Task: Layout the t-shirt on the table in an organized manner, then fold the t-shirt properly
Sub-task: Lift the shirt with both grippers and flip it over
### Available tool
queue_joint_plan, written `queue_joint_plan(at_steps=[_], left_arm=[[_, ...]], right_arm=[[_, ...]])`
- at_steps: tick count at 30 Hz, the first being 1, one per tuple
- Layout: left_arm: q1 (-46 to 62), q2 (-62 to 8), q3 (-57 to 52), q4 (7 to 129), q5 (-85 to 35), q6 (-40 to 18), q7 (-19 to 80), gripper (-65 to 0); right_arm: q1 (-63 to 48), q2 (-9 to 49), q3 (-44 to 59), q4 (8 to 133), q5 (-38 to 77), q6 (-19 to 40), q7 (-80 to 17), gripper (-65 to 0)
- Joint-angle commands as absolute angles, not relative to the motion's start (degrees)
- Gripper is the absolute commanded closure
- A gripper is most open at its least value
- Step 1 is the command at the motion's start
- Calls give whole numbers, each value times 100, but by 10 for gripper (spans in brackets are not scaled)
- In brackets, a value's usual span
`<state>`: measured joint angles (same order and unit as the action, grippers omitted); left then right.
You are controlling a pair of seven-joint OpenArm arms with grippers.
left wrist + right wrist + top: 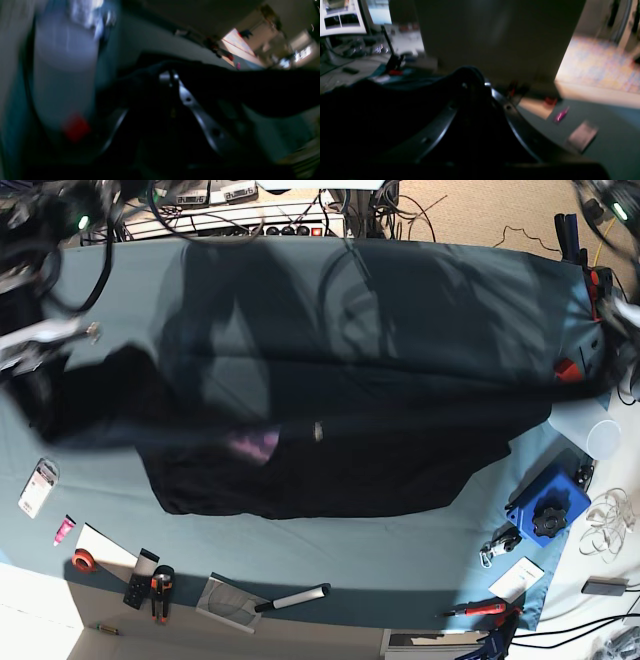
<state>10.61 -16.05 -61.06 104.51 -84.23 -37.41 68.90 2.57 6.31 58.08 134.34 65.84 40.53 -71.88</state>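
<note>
The black t-shirt (330,465) hangs stretched wide across the teal table (330,550), its lower part resting on the cloth and a purple patch of print (255,445) showing. In the left wrist view my left gripper (171,78) is shut on a dark fold of the t-shirt (250,90). My right gripper (475,86) is likewise shut on black cloth (370,112) in the right wrist view. In the base view both arms are blurred, holding the shirt's upper edge up at the far left and far right.
A blue box (548,510) and a white round object (603,440) sit at the right edge. Along the front lie a red tape roll (83,560), pliers (160,590), a white-handled tool (290,598) and a red screwdriver (480,610). A power strip (250,225) runs behind.
</note>
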Motion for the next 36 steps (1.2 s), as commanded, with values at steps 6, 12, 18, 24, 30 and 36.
queue_joint_plan(at_steps=[6,12,18,24,30,36], left_arm=[[-172,-2187,-6163,10530,-8500,-3710,6598,0],[-1059,-2486,-6165,10536,-8500,-3710,6604,0],[-1435,-2674,-6169,10960,-8500,-3710,6598,0],[-1483,-2679,-6169,12075,-8500,-3712,6348,0],[-1872,-2668,-6163,13207,-7059,-2851,5612,0],[-1802,-2663,-5839,13222,-6862,-2810,5824,0]], right_arm=[[1509,954,5293,13500,6066,4000,-6604,0],[2659,930,4580,13242,5992,4000,-6552,0],[3430,770,4425,13231,6023,4000,-6530,0],[4244,716,4418,13225,6029,4000,-6517,0],[4821,716,4418,13065,5798,4000,-6445,0],[4821,733,4202,11723,5940,3999,-6921,0]])
